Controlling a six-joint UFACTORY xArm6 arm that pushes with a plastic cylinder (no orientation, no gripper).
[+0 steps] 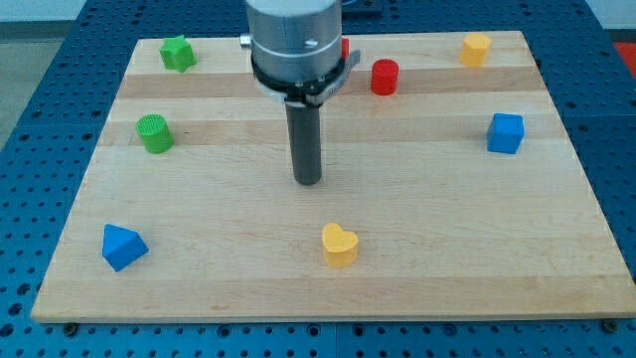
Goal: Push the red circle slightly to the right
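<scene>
- Wooden board [328, 288]: its bottom edge lies nearest the camera; it carries everything else and sits on a blue perforated bench [40, 60].
- Arm housing [295, 45]: hangs over the board's upper middle, vertical. It hides most of a 2nd red block [345, 47] behind it, shape not readable.
- Rod: straight down from the housing; my tip [309, 181] rests on bare wood near board centre. No jaws on this rig, so nothing to open, close or clamp.
- Red circle [385, 77]: toward the view's top, up and right of my tip, well apart, untouched.
- Risks, my judgement:
  - Heading straight for it from here drives it up-right, not right.
  - Circling to its left side could clip the hidden red block.
  - Overshoot: only a slight shove is wanted.
  - Off-centre contact lets the round block slip aside.
- Others, all well clear: blue cube [506, 132], blue triangle [123, 247], yellow heart [340, 245], green cylinder [154, 133], green star [178, 53], yellow block [476, 48].
</scene>
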